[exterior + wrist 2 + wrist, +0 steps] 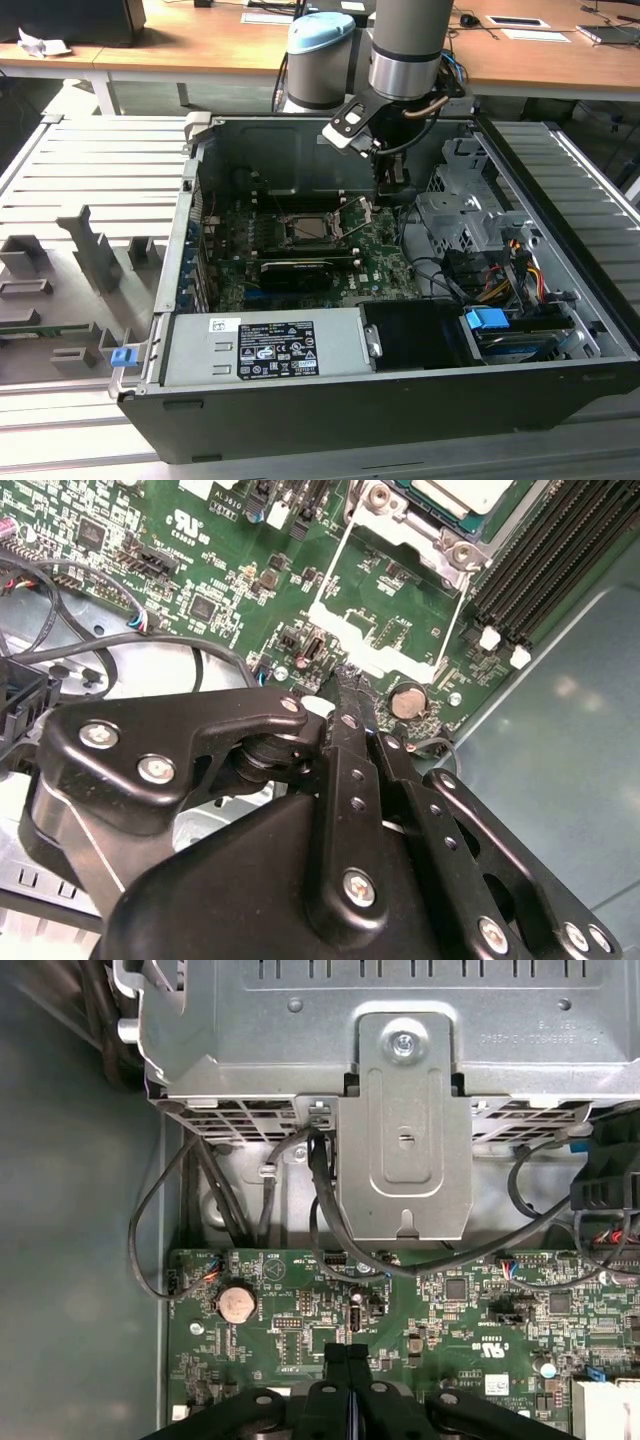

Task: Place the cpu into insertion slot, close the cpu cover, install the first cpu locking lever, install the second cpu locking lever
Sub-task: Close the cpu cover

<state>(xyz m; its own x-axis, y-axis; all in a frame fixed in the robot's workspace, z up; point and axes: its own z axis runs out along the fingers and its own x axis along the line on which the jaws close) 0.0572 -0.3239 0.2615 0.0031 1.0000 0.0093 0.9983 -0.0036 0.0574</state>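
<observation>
The case (400, 420) lies open on a grey bench (80, 170), its inside facing up. The arm (405, 40) comes down into it from the far side. A silver power supply (340, 340) fills the near edge, and a metal drive cage (405, 1130) sits at the exterior view's right, with black cables (320, 1210) running out from under it.

The green board (385, 265) covers the floor of the case. Two black memory slots (540, 570) run along each side of the socket.

The gripper (388, 192) hangs low over the board, just to the exterior view's right of the socket and apart from it. In both wrist views its two fingers (332, 1360) are pressed together with nothing between them (only a hairline seam shows). Whether the tips touch the board cannot be told.

The slot (290, 228) is near the middle of the board. In the second wrist view the cover (415, 528) stands open as a metal frame beside the chip. The cpu (458, 492) sits inside the slot, its pale top uncovered.

A round coin battery (236, 1303) sits on the board near the fingertips.
</observation>
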